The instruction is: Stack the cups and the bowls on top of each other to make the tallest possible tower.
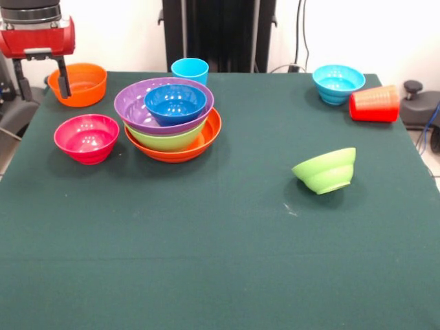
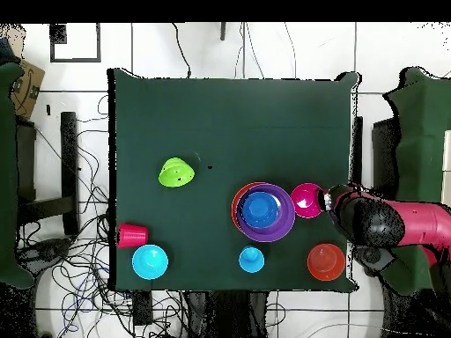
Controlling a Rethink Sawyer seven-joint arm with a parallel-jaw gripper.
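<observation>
With its fingers spread and empty, the end effector [image 1: 42, 88] is hovering beside the magenta bowl, likely the tower's [image 1: 173, 118] next addition.

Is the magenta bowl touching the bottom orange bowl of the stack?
Apart. In the front view a strip of green cloth shows between the magenta bowl and the large orange bowl under the tower.

Red wrist housing [image 1: 36, 38] under a black cylinder, with two thin dark fingers [image 1: 64, 81] below.
</observation>
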